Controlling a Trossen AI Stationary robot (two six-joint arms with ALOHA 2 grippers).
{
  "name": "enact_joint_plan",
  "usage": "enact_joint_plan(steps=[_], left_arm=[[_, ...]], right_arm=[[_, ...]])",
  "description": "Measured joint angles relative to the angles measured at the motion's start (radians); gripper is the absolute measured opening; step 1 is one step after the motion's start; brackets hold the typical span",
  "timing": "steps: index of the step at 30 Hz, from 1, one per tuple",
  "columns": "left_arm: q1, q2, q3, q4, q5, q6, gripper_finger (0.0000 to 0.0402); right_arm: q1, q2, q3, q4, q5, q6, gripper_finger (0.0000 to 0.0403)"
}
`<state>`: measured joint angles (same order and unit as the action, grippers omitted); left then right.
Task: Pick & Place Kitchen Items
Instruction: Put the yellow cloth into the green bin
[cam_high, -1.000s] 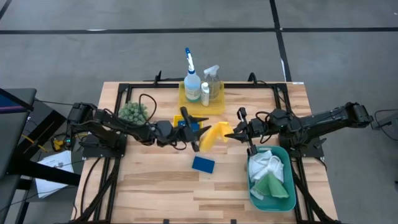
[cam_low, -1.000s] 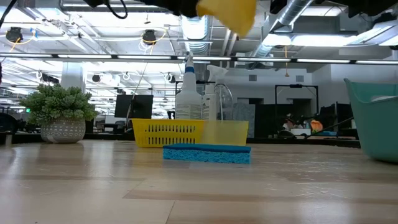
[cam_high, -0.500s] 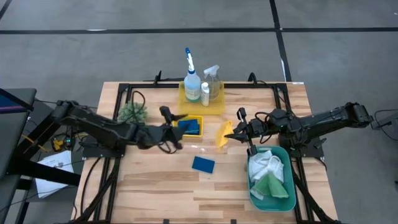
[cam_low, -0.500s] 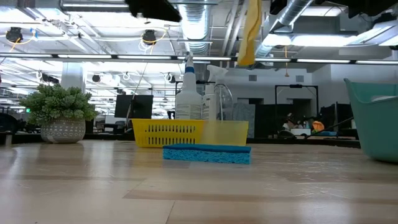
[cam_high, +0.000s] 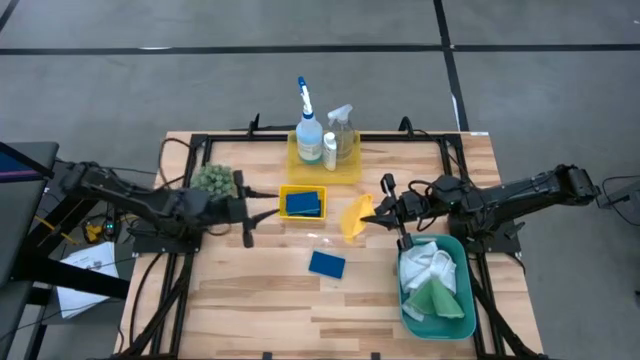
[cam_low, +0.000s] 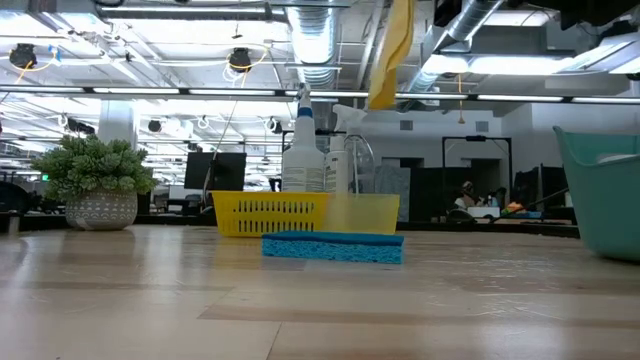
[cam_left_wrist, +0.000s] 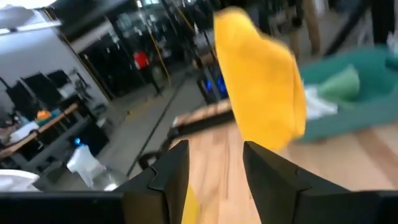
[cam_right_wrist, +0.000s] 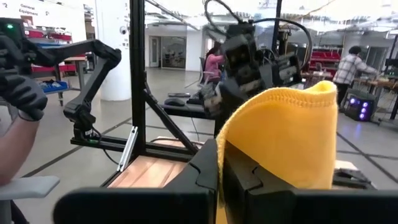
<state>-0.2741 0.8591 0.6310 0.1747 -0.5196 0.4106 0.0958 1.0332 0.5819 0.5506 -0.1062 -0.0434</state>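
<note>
My right gripper (cam_high: 373, 218) is shut on a yellow cloth (cam_high: 352, 219) above the table's middle. The cloth also shows in the right wrist view (cam_right_wrist: 286, 137), the left wrist view (cam_left_wrist: 261, 99) and at the top of the low view (cam_low: 390, 50). My left gripper (cam_high: 247, 216) is open and empty near the plant, its fingers (cam_left_wrist: 171, 171) apart. Two blue sponges lie in a small yellow tray (cam_high: 285, 192). Another blue sponge (cam_high: 326, 264) lies flat on the table (cam_low: 332, 247). Spray bottles (cam_high: 325, 135) stand in the far yellow tray (cam_high: 345, 172). My right gripper pinches the yellow cloth near its upper end (cam_right_wrist: 233, 146) between its two fingers. The fingers come level from the table's right side. The cloth hangs slack below and beside the fingers, clear of the table; one layer or several, I cannot tell.
A teal bin (cam_high: 452, 328) at the near right holds a white cloth (cam_high: 430, 265) and a green cloth (cam_high: 437, 297). A small green plant (cam_high: 214, 181) stands by the left arm. Bare wood lies at the near left of the table.
My left gripper has drawn back from beside the yellow cloth toward the table's left edge, clearing the small yellow tray. The cloth, which reached out toward the left gripper, now hangs down from my right gripper, which has kept still.
</note>
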Motion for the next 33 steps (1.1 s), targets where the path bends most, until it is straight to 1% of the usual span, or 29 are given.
enact_joint_plan(steps=[3,8,14,23,26,30,31,33], left_arm=[[0.0,-0.062,-0.046,0.055,0.003,-0.007,0.014],[0.0,-0.118,-0.09,0.061,0.002,-0.019,0.0131],[0.0,-0.12,-0.093,0.058,0.002,-0.027,0.0125],[0.0,-0.12,-0.093,0.042,0.01,-0.055,0.0123],[0.0,-0.12,-0.093,0.016,0.082,-0.081,0.0122],[0.0,-0.12,-0.093,-0.004,0.23,-0.108,0.0121],[0.0,-0.12,-0.093,-0.005,0.251,-0.109,0.0121],[0.0,-0.12,-0.093,-0.003,0.261,-0.109,0.0121]], right_arm=[[-0.011,-0.001,0.0,-0.014,0.0,0.03,0.0],[-0.021,-0.008,0.029,-0.096,0.002,0.044,0.0],[-0.018,-0.007,0.064,-0.18,0.002,0.044,0.0],[-0.018,-0.007,0.064,-0.193,0.002,0.074,0.0],[-0.018,-0.007,0.064,-0.195,0.002,0.073,0.0],[-0.018,-0.007,0.064,-0.201,0.002,0.073,0.0],[-0.018,-0.007,0.064,-0.203,0.002,0.073,0.0],[-0.018,-0.007,0.064,-0.205,0.002,0.073,0.0]])
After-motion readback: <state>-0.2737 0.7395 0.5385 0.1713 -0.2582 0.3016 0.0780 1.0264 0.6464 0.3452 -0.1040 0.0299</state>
